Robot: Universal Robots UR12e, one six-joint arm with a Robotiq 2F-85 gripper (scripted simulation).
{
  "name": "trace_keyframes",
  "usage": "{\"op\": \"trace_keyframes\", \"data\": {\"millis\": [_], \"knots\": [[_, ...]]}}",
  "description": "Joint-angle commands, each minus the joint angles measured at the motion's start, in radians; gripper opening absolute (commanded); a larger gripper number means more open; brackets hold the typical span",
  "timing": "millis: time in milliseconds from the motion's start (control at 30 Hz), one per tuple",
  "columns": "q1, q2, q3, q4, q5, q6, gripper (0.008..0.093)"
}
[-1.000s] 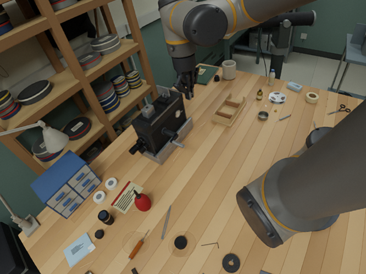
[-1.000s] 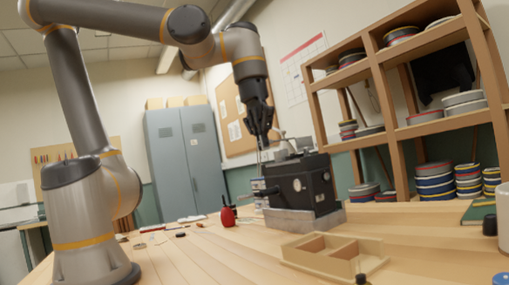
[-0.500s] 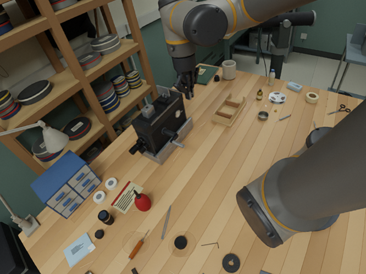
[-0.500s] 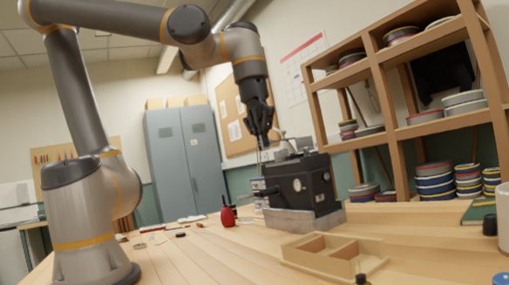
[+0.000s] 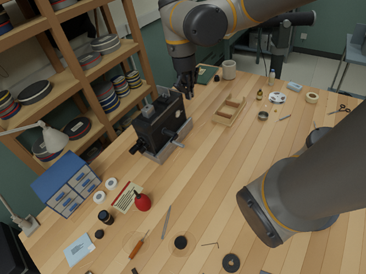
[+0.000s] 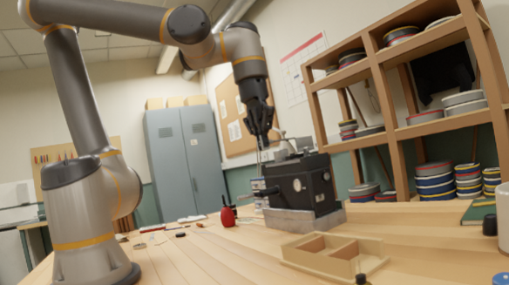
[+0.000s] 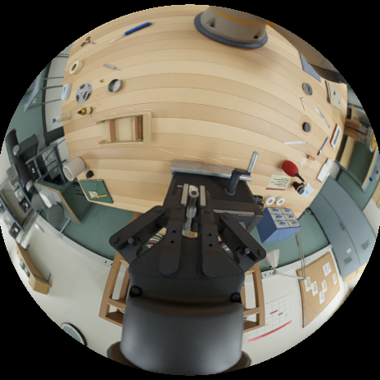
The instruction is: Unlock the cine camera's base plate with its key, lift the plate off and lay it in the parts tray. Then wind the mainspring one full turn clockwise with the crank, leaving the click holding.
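The small metal key is partly hidden between my fingers; only its shank shows in the wrist camera. The black cine camera sits on a grey block near the bench's far edge. Its grey base plate stands upright on top at the back. The winding crank sticks out of the camera's side. The wooden parts tray lies empty to the right. My gripper hovers just above the camera's top rear, closed on the key.
A wooden shelf of film cans stands behind the bench. A white mug and green book sit at the far edge. Small bottles, a reel and tape lie right of the tray. The blue drawer box and hand tools lie nearer.
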Motion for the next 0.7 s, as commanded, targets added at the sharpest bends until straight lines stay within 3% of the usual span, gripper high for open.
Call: {"op": "trace_keyframes", "data": {"millis": [0,333,667], "knots": [[0.0,0.0,-0.001,-0.001,0.0,0.0,0.0185],[0.0,0.0,-0.001,-0.001,0.0,0.0,0.038],[0.0,0.0,-0.001,0.0,0.0,0.0,0.038]]}}
